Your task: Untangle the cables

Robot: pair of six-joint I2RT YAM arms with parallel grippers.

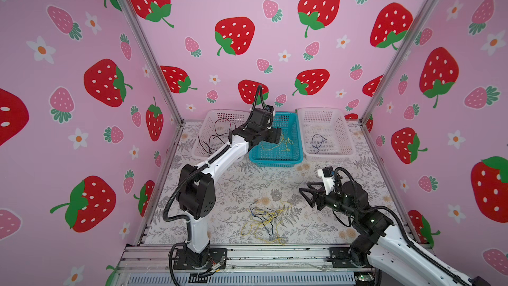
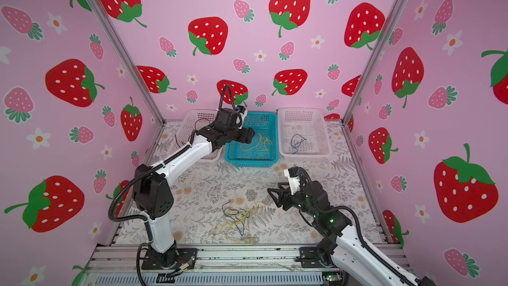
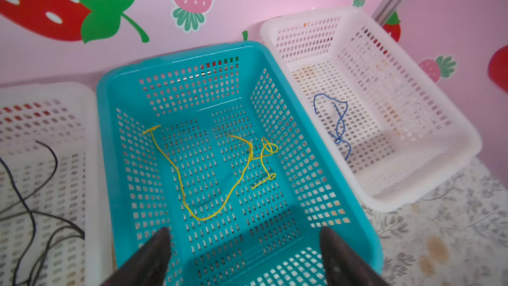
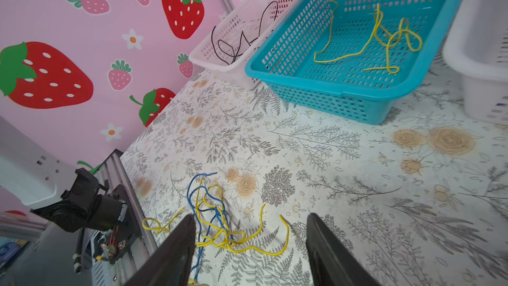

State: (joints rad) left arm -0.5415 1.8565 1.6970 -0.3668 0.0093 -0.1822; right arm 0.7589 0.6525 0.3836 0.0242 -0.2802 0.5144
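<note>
In both top views the worktop (image 1: 275, 182) wears a pale sheet printed with grey ferns and tan roses. It is boxed in by pink walls (image 1: 192, 4) covered in strawberries and daisies. The left hand (image 1: 277, 136) hangs over a teal basket (image 1: 276, 160) flanked by two white baskets (image 1: 324, 111). The right hand (image 1: 306, 197) hovers above the worktop. The tangled yellow and blue cables (image 1: 262, 220) lie loose below it, toward the left arm's base.

From the left wrist, its fingers (image 3: 162, 243) stand wide apart and empty. Ahead of them a yellow cable (image 3: 268, 148) lies on the teal basket's floor. Black cables (image 3: 56, 159) lie in one white basket and a blue cable (image 3: 337, 141) in the other.

From the right wrist, the right hand's fingers (image 4: 176, 248) gape with nothing clamped. The tangle lies just ahead, one finger covering part of it.
</note>
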